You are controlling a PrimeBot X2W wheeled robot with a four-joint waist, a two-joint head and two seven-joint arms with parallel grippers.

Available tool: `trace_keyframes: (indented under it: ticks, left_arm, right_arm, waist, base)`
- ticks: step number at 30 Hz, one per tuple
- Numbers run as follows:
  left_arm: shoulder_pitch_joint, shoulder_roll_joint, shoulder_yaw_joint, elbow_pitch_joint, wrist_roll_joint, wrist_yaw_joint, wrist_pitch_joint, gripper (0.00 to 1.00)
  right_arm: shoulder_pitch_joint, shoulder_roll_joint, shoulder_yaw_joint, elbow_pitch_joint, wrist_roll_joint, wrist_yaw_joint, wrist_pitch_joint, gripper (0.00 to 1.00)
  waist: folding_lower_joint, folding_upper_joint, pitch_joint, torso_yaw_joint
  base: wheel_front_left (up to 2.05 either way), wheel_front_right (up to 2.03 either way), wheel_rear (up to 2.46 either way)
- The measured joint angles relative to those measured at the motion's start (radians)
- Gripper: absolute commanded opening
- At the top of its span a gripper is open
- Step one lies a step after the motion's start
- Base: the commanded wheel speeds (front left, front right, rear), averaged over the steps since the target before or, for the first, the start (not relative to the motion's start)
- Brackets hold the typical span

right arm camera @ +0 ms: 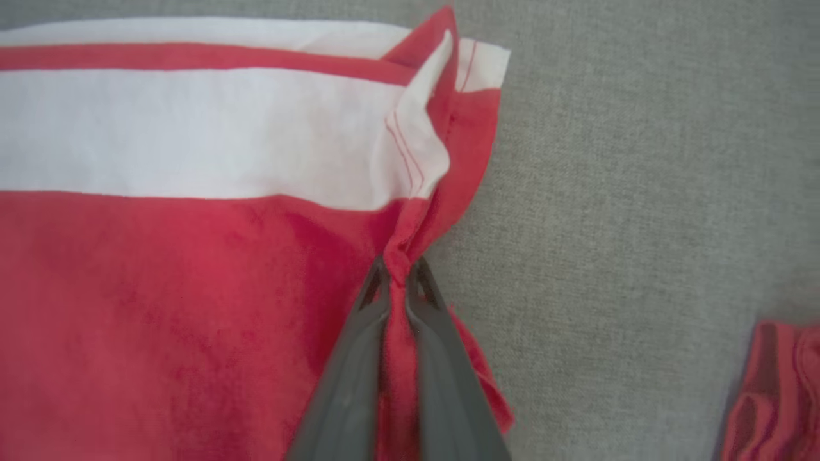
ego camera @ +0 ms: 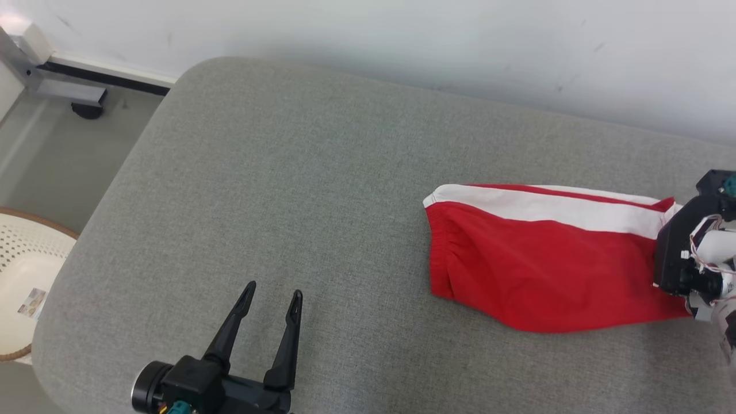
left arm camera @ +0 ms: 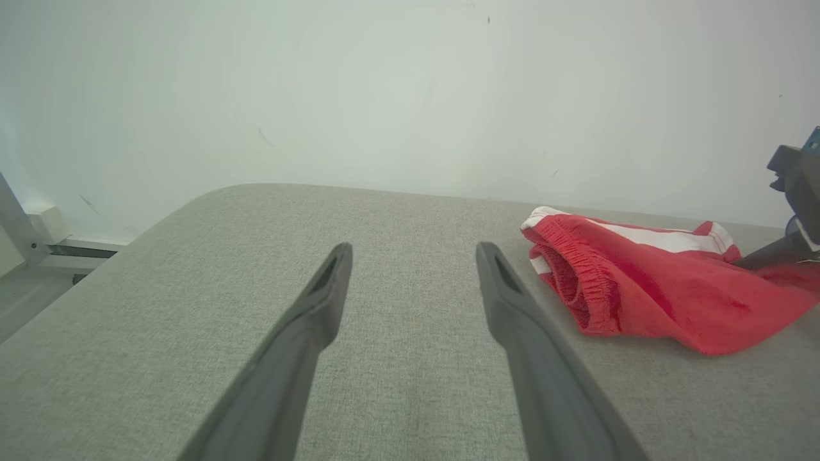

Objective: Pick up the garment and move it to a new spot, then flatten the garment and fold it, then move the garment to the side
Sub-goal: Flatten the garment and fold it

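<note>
grey woven-fabric table (ego camera: 345, 172) with a rounded far-left corner, spread wide across the head view. nearest, at the lower left: black left pincer (ego camera: 273, 289), two long dark fingers splayed wide, gripping nothing, pointed out over bare grey cloth; cannot tell whether the tips touch it. same wide gap in the left wrist view, left pincer (left arm camera: 415, 248) aimed at the wall.

off the table's near left edge, down on the grey floor (ego camera: 57, 149): cream perforated round basket with a brown rim (ego camera: 23, 253).

farther out, toward the right: red shorts (ego camera: 546, 270) with a broad white side stripe and a gathered elastic waistband, lying on the table, waistband end toward the middle, leg end toward the right edge, well apart from the left pincer.

at that leg end: right pincer (right arm camera: 398, 266), fingers closed tight on a bunched fold of red hem just below the white stripe, cloth puckered into a small twist at the tips, a white hem corner flopped over beside it. in the head view, black wrist housing with white wiring (ego camera: 690, 253) against the right end of the shorts.

low in the right wrist view's right corner: small heap of red cloth (right arm camera: 775, 397), apart from the pinched hem across bare table; cannot tell whether part of the same garment.

beyond everything: plain white wall (ego camera: 402, 34) with faint scuffs, and at its base on the left a grey metal frame leg (ego camera: 63, 86) on a dark foot.
</note>
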Motion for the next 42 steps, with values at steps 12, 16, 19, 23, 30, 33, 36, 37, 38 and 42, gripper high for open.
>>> trace_keyframes:
  ticks: [12, 16, 19, 23, 30, 33, 36, 37, 38, 42]
  left_arm:
    - [0.046, -0.017, 0.013, 0.05, -0.002, -0.01, 0.0, 1.0]
    - [0.049, -0.021, 0.014, 0.06, -0.005, -0.01, 0.0, 1.0]
    - [0.056, -0.026, 0.008, 0.067, -0.006, -0.011, 0.0, 1.0]
    - [0.059, -0.03, -0.001, 0.075, -0.008, -0.019, 0.0, 1.0]
    - [0.056, -0.047, -0.026, 0.09, -0.008, -0.028, 0.0, 1.0]
    - [0.052, -0.052, -0.034, 0.096, -0.008, -0.029, 0.0, 1.0]
    - [0.049, -0.058, -0.042, 0.099, -0.008, -0.03, 0.0, 1.0]
    - [0.049, -0.059, -0.043, 0.099, -0.008, -0.03, 0.0, 1.0]
    - [0.049, -0.059, -0.043, 0.1, -0.008, -0.03, 0.0, 1.0]
    - [0.045, -0.06, -0.042, 0.106, -0.008, -0.029, 0.0, 1.0]
  right_arm:
    - [0.076, 0.027, 0.066, -0.228, 0.061, 0.0, 0.05, 0.0]
    - [0.097, 0.047, 0.114, -0.325, 0.089, 0.0, 0.106, 0.0]
    - [0.111, 0.067, 0.136, -0.38, 0.111, 0.0, 0.136, 0.0]
    - [0.114, 0.105, 0.156, -0.406, 0.119, 0.0, 0.154, 0.0]
    - [0.106, 0.174, 0.145, -0.331, 0.112, 0.0, 0.127, 0.0]
    - [0.099, 0.202, 0.139, -0.287, 0.103, 0.0, 0.109, 0.0]
    - [0.093, 0.215, 0.13, -0.245, 0.086, 0.0, 0.085, 0.0]
    - [0.091, 0.219, 0.125, -0.233, 0.08, 0.0, 0.072, 0.0]
    - [0.089, 0.223, 0.123, -0.224, 0.076, 0.0, 0.056, 0.0]
    - [0.085, 0.257, 0.119, -0.202, 0.095, 0.0, 0.031, 1.0]
  waist:
    - [0.0, 0.0, -0.116, -0.015]
    - [-0.0001, 0.0, -0.153, -0.012]
    - [-0.0001, 0.0001, -0.176, -0.003]
    - [-0.0001, 0.0, -0.19, 0.023]
    - [-0.0001, 0.0, -0.189, 0.085]
    - [0.0, 0.0, -0.183, 0.113]
    - [0.0, 0.0, -0.176, 0.14]
    - [0.0, 0.0, -0.174, 0.148]
    - [0.0, 0.0001, -0.172, 0.155]
    - [0.0001, 0.0001, -0.168, 0.17]
  base:
    - [0.0, 0.0, 0.0]
    - [0.0, 0.0, 0.0]
    - [0.0, 0.0, 0.0]
    - [0.0, 0.0, 0.0]
    - [0.0, 0.0, 0.0]
    - [0.0, 0.0, 0.0]
    - [0.0, 0.0, 0.0]
    - [0.0, 0.0, 0.0]
    - [0.0, 0.0, 0.0]
    - [0.0, 0.0, 0.0]
